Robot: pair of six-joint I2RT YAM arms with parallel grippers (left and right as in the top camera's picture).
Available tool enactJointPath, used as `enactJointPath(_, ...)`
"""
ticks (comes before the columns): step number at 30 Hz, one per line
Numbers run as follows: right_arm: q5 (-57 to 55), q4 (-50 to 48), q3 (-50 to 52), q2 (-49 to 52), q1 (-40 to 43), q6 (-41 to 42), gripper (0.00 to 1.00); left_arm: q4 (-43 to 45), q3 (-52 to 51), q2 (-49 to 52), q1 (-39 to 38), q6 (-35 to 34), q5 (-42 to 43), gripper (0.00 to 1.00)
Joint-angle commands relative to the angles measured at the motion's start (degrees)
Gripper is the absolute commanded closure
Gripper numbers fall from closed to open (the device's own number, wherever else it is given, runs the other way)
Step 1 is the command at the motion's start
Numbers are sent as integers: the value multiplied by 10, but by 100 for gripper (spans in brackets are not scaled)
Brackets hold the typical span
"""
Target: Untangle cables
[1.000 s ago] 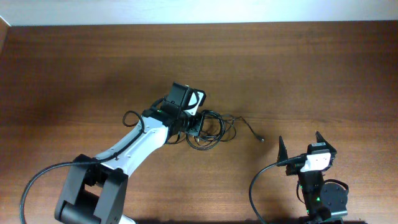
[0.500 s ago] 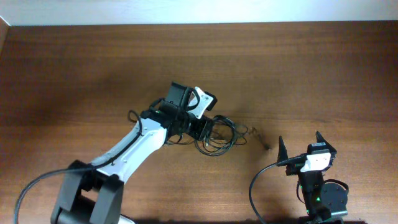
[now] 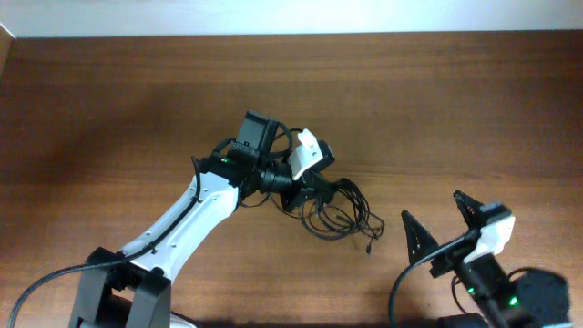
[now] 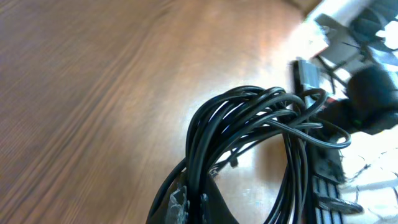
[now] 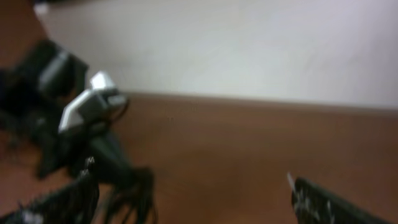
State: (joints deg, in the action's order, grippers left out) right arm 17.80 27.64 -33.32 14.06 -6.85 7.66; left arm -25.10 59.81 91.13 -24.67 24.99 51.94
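Currently the black cables (image 3: 339, 211) are bunched near table centre, clamped by the left gripper (image 3: 305, 189), loops spilling toward 4 o'clock. The right gripper (image 3: 430, 206) is spread wide, empty.

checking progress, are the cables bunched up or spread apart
Bunched up. The cables form one tangled bundle of overlapping loops held in the shut left gripper; no cord lies apart from it.

The cables (image 4: 249, 124) are glossy black, with pale highlights on the strands. The tabletop (image 3: 109, 109) is reddish brown — a fine wood grain in long streaks. The left arm (image 3: 196, 214) is white with black joints; the right claw (image 3: 432, 206) is black, behind it a white housing (image 3: 498, 230) and a green light (image 3: 512, 301).
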Motion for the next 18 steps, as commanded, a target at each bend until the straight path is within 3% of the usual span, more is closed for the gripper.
enactJointPath(1, 99, 115, -141, 150, -2, 3, 2, -1, 12, -15, 2, 58, 104, 100)
enactJointPath(5, 183, 200, -238, 299, -2, -13, 2, -2, 12, -15, 2, 68, 140, 100)
enactJointPath(7, 189, 201, -239, 339, -3, -16, 25, -8, 12, -15, -3, 68, 168, 100)
enactJointPath(8, 233, 201, -239, 360, -2, -17, 32, -9, 12, -15, -5, 68, 178, 100)
enactJointPath(10, 315, 202, -239, 401, -3, -16, 64, -9, 12, -15, -10, 68, 178, 100)
enactJointPath(11, 327, 209, -238, 422, -3, -16, 67, -9, 12, -15, -10, 68, 178, 100)
enactJointPath(16, 413, 242, -238, 542, -3, -16, 64, 9, 12, -14, -11, 68, 132, 100)
enactJointPath(18, 421, 246, -238, 576, -3, -16, 74, 16, 12, -14, -11, 68, 110, 100)
